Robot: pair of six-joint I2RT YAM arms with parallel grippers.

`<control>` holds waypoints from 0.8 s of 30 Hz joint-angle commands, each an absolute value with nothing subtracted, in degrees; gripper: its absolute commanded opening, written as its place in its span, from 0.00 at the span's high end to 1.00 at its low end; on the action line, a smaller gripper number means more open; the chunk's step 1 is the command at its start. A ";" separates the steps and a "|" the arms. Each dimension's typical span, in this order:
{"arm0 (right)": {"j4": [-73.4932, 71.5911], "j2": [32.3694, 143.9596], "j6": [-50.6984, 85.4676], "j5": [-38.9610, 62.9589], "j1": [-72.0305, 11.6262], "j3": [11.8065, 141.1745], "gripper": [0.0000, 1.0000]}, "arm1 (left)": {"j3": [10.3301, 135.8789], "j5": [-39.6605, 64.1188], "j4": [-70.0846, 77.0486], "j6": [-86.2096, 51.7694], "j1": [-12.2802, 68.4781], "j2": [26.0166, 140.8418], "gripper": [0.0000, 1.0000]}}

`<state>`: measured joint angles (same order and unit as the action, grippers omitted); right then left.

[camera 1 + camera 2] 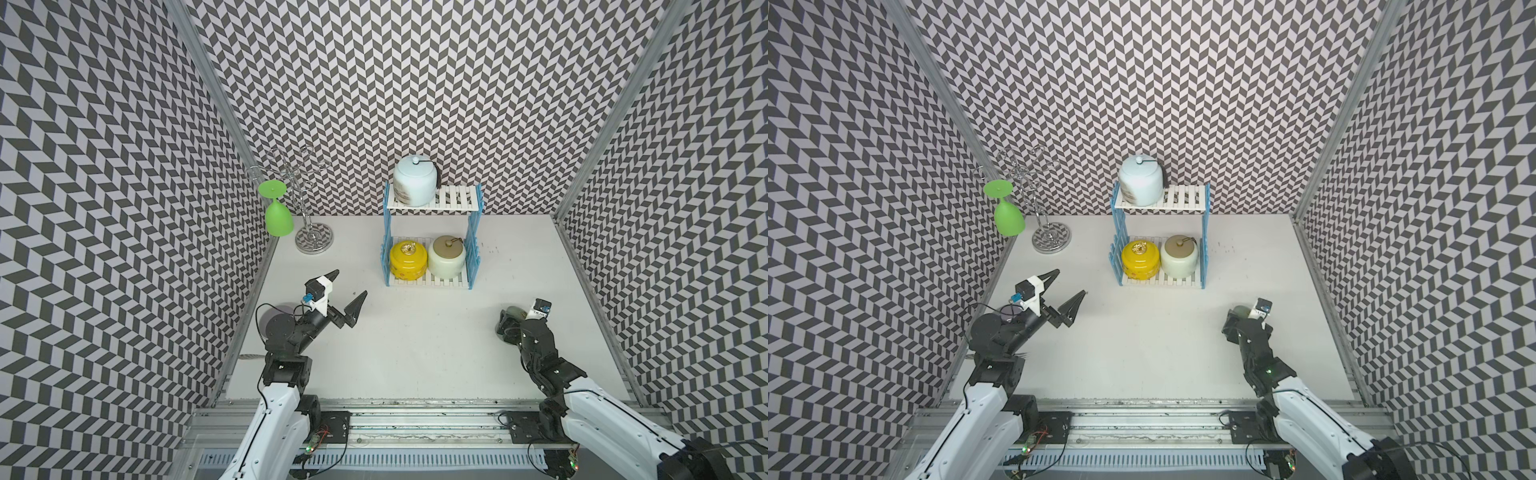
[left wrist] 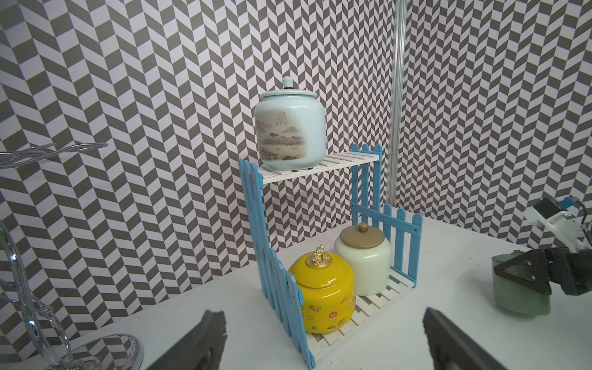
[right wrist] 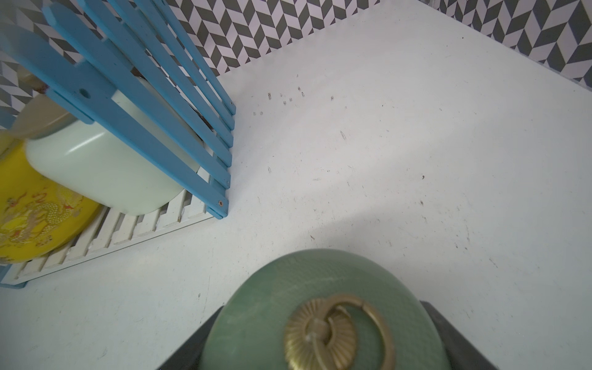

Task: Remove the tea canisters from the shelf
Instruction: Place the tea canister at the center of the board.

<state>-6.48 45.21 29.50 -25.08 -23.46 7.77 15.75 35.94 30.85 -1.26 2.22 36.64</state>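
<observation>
L gripper (image 1: 350, 283) wide open, empty. R gripper (image 1: 1239, 318) clamps sage canister (image 3: 320, 288) on table (image 1: 415, 353) nr shelf (image 1: 457, 199); blue canister (image 1: 414, 185) top tier, yellow canister (image 1: 408, 259) + cream canister (image 1: 446, 257) btm.

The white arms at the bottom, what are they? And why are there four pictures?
They are two robot arms, each ending in a gripper, like a pinching hand. Two pictures look down from above, like two eyes. Two come from small cameras on the wrists. On the table stand a shelf and a wire stand with a goblet hanging upside down. The blue jar sits on the shelf's top board, the yellow jar and cream jar below. The left gripper is open and empty. The right gripper holds the green jar away from the shelf, down at the table.
</observation>
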 commanded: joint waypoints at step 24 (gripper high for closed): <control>-12.66 43.42 28.35 -24.81 -23.78 9.19 0.00 | 16.30 37.10 31.11 -2.21 1.91 36.29 0.00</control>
<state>-9.69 44.14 28.97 -24.71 -23.55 8.10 15.75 36.75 30.85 -1.76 2.22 36.73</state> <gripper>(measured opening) 0.995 0.998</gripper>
